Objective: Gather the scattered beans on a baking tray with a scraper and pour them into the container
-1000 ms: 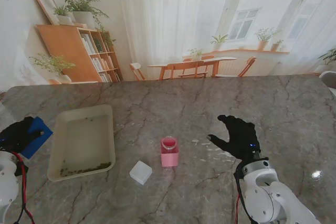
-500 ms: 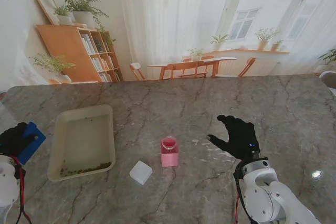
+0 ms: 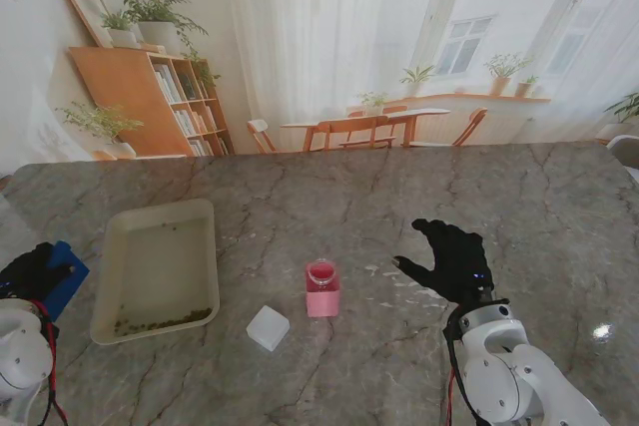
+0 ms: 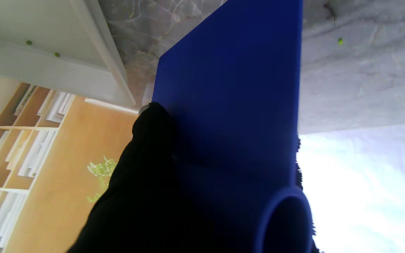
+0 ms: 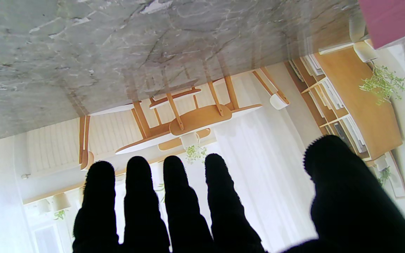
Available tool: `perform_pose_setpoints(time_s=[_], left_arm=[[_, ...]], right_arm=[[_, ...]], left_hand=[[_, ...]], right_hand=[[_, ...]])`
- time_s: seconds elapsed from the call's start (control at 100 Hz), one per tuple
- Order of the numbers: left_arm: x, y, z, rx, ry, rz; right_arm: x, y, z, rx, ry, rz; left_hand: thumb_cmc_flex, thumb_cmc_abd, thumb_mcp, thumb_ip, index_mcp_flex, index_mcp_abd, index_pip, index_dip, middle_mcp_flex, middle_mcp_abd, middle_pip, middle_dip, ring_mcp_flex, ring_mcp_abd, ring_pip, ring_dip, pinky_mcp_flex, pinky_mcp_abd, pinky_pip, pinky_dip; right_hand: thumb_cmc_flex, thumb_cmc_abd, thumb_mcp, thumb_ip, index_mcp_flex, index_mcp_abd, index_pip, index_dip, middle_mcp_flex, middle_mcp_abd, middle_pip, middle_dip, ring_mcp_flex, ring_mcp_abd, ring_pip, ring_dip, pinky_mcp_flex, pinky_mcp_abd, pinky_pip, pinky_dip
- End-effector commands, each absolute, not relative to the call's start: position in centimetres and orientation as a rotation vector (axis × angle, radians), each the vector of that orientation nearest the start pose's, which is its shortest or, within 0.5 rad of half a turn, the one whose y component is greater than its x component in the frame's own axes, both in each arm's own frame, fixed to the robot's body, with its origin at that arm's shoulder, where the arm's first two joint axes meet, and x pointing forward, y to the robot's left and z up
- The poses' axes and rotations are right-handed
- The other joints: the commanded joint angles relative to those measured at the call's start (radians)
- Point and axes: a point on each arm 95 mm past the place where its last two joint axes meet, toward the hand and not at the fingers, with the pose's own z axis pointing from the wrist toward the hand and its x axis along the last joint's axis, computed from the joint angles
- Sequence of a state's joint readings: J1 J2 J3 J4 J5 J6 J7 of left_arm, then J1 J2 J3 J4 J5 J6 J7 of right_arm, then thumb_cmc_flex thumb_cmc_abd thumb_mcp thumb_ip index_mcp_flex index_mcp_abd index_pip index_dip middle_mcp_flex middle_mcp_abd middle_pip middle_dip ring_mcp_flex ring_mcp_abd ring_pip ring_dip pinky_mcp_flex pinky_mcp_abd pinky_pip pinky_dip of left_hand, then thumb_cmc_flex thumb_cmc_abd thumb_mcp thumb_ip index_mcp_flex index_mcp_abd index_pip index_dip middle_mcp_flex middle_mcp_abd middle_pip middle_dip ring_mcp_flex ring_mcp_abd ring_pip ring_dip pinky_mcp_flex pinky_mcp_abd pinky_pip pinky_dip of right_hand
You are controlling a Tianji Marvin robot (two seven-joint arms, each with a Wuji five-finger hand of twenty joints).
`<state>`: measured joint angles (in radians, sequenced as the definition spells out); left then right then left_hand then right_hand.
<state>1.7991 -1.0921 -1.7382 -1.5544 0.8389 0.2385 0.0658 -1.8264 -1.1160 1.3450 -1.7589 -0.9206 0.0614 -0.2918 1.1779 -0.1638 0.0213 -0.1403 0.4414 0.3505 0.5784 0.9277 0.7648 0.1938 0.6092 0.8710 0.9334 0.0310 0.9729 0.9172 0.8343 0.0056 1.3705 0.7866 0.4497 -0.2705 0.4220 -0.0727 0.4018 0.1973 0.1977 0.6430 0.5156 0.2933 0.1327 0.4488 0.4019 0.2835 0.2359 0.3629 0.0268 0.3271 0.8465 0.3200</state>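
Note:
My left hand (image 3: 30, 268) is shut on the blue scraper (image 3: 66, 274) at the table's left edge, beside the cream baking tray (image 3: 205, 246). In the left wrist view the blue scraper (image 4: 237, 91) fills the middle, black fingers (image 4: 146, 168) wrapped on its handle, and the tray's wall (image 4: 97, 66) lies alongside it. Green beans (image 3: 160, 324) are heaped along the tray's near wall. The pink container (image 3: 321, 289) stands mid-table. My right hand (image 3: 451, 260) is held open above the table to the container's right, with fingers (image 5: 174, 207) spread.
A small white square lid (image 3: 268, 327) lies near me, between the tray and the pink container. A single green bean (image 4: 340, 41) sits on the marble past the scraper. The pink container's corner (image 5: 392, 17) shows in the right wrist view.
My left hand has drawn the blue scraper back towards me and to the left, away from the tray. The right hand has not moved.

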Motion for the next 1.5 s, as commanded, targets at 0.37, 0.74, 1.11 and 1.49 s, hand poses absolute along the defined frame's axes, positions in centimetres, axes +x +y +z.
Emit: perform_pose_setpoints(time_s=[0.37,0.74,1.11,1.49], left_arm=[[35.1,23.1,-36.4,-1.689,0.815,-0.905],[34.6,23.4,-36.8,-1.687,0.852,-0.838],[34.6,23.8,-36.9,-1.673,0.857,-0.791],[34.3,23.8,-36.8,-1.658,0.934,-0.713]], right_arm=[[34.1,-2.6,-32.0,1.281,1.158,1.56],[34.1,-2.6,-32.1,1.281,1.161,1.563],[34.2,-2.5,-32.1,1.281,1.163,1.566],[34.2,-2.4,-32.2,1.282,1.169,1.571]], left_hand=[[0.113,0.047,0.24,0.046,-0.007,0.012,-0.086,-0.057,0.001,0.046,-0.111,0.061,0.124,-0.089,-0.02,-0.022,0.159,-0.198,0.017,-0.024],[0.113,0.133,-0.033,0.099,-0.064,0.049,-0.385,-0.197,-0.229,0.103,-0.332,-0.31,-0.252,0.21,-0.394,-0.224,-0.185,0.351,-0.337,-0.038],[0.062,0.125,-0.055,0.103,-0.098,0.09,-0.399,-0.286,-0.218,0.118,-0.327,-0.253,-0.303,0.249,-0.383,-0.259,-0.33,0.378,-0.197,-0.13],[-0.182,0.119,-0.058,0.104,-0.305,0.143,-0.553,-0.442,-0.568,0.169,-0.569,-0.506,-0.799,0.367,-0.792,-0.55,-0.918,0.509,-0.749,-0.3]], right_hand=[[0.006,0.03,-0.015,0.03,-0.002,-0.01,0.001,0.009,0.0,-0.012,0.005,0.017,0.012,-0.003,0.007,0.009,-0.004,0.014,0.012,-0.007],[0.006,0.031,-0.015,0.03,-0.002,-0.01,0.001,0.009,0.0,-0.011,0.005,0.017,0.013,-0.003,0.006,0.009,-0.005,0.014,0.011,-0.007],[0.006,0.029,-0.015,0.03,-0.001,-0.01,0.001,0.009,0.0,-0.012,0.006,0.017,0.013,-0.003,0.006,0.009,-0.004,0.014,0.011,-0.007],[0.006,0.03,-0.015,0.03,-0.001,-0.01,0.001,0.01,0.001,-0.013,0.006,0.017,0.014,-0.004,0.007,0.009,-0.004,0.015,0.012,-0.006]])
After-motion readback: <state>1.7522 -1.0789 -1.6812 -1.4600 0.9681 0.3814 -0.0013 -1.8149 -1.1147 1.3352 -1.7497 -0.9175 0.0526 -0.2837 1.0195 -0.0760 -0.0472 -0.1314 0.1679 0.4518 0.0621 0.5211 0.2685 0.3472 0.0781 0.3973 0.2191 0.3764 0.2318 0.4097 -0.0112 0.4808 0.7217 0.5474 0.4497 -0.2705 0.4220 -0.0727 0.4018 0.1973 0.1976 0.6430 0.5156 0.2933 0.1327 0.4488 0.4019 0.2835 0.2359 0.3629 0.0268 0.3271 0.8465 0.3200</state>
